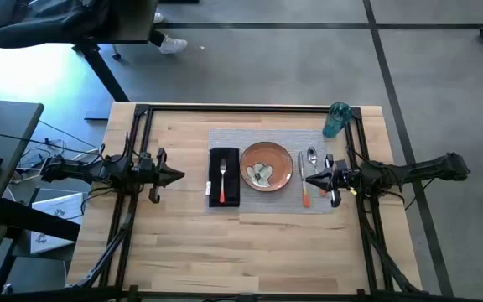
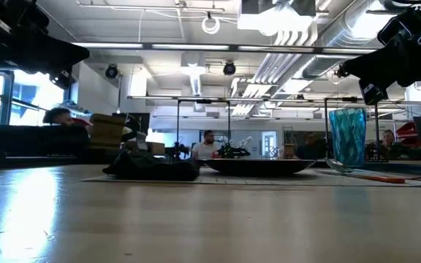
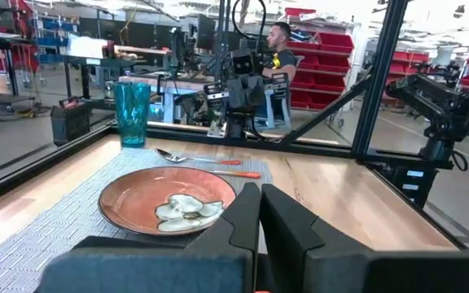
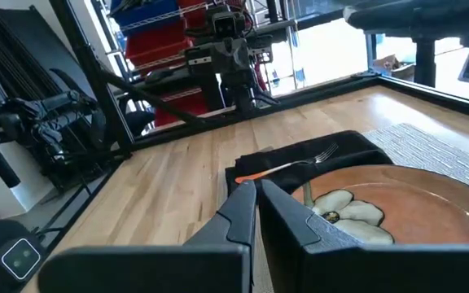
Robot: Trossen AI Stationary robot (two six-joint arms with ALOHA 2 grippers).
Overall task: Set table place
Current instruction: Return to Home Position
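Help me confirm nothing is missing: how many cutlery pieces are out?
3. A fork lies on the napkin left of the plate; a knife and a spoon lie right of it, partly under the right gripper.

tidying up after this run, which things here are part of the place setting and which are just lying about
Place setting: placemat, napkin, fork, plate, spoon, knife, cup, all on the table.

Lying about: grey desk and papers beside the table, red bins and a person in the room behind.
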